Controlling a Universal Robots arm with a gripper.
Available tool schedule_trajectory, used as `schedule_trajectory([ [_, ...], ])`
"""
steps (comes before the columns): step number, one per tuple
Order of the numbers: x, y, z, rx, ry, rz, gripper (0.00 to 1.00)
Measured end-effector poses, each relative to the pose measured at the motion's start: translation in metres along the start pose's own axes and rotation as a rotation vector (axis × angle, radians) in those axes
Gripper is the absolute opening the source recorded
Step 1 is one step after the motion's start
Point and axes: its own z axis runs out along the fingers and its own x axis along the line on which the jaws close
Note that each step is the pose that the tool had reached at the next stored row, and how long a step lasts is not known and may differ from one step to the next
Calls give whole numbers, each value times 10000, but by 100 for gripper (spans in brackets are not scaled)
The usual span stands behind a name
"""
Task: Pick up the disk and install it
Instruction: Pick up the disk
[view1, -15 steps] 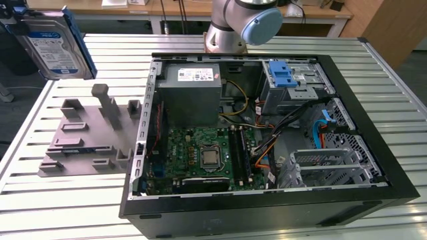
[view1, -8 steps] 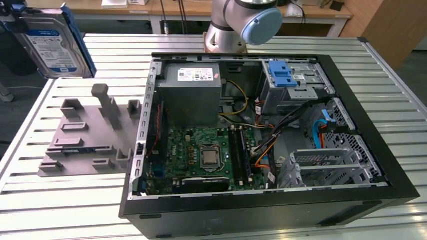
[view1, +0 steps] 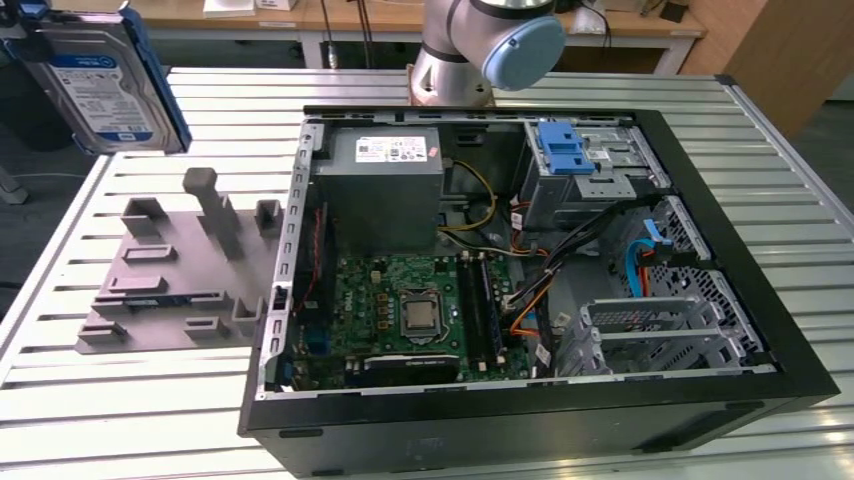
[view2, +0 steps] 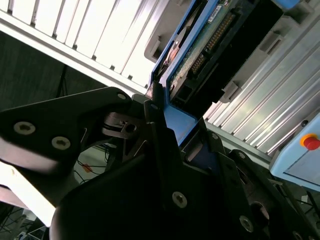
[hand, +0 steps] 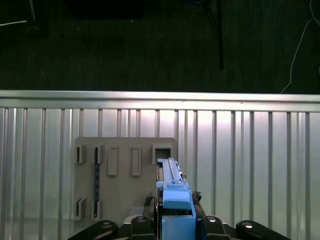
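The disk (view1: 100, 85) hangs in the air at the exterior view's upper left, above the table's far corner, its silver face and blue-and-white label turned toward the camera. In both wrist views my gripper (hand: 175, 220) (view2: 180, 125) is shut on the disk (hand: 172, 182) (view2: 200, 45), black fingers pressing on its blue side rails. The second wrist view shows the disk's green circuit board and connector edge. Below the held disk, in the first wrist view, lies the grey holder plate (hand: 125, 170).
An open computer case (view1: 694, 180) lies on the slatted metal table (view1: 134, 400). Inside are a metal drive cage with a blue latch (view1: 574, 150), a grey power supply (view1: 387, 180) and a motherboard (view1: 414, 310). The grey holder plate (view1: 174, 270) sits left of the case. The arm's base (view1: 467, 50) stands behind.
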Motion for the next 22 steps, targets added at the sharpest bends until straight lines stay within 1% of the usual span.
schedule_trajectory([
  [22, -2, 2, -137, 2, 0, 0, 36],
])
